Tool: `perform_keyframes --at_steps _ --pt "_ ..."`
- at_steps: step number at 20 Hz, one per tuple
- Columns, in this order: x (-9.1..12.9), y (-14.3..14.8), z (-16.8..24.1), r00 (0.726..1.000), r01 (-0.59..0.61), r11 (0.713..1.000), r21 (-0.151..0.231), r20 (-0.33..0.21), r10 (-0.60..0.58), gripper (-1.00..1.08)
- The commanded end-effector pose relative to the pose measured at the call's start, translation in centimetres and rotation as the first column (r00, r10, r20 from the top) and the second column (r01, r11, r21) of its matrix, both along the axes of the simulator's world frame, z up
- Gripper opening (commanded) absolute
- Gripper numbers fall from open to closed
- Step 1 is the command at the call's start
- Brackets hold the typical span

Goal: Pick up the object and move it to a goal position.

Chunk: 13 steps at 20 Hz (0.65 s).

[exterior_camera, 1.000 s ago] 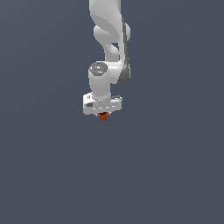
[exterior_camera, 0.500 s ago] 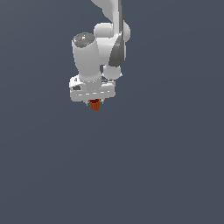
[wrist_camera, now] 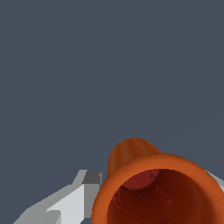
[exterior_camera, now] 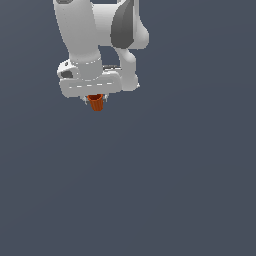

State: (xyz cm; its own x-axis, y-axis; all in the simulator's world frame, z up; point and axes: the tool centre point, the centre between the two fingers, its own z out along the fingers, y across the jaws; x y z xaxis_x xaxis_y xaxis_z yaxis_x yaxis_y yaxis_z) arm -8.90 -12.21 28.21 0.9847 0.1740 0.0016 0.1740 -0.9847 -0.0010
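Note:
The object is a small orange-red tapered cup (exterior_camera: pixel 96 102). It hangs from under my white gripper (exterior_camera: pixel 95 101), which is shut on it and holds it in the air in the upper left of the exterior view. The fingers are mostly hidden behind the gripper body and the cup. In the wrist view the cup (wrist_camera: pixel 148 183) fills the near part of the picture, its open mouth facing the camera, with a grey-white finger (wrist_camera: pixel 65 203) beside it. No goal marker shows in either view.
The white arm (exterior_camera: pixel 95 35) with its dark grey joint cover reaches down from the exterior view's top edge. Everything else is a plain dark grey-blue background.
The arm with the cup has moved toward the exterior view's left and upward, and looks larger, closer to the camera. The cup stays held in the gripper.

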Motion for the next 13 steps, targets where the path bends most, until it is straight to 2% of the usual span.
perform_keyframes --at_steps 1,7,13 --pt "0.0 -0.7 1.8 1.000 -0.001 1.000 0.000 -0.001 0.001 -1.00" --pt "0.2 -1.8 4.5 1.000 0.000 1.000 -0.001 -0.001 0.000 -1.00" --pt "0.3 -2.1 5.3 1.000 0.000 1.000 -0.001 -0.001 0.000 -1.00"
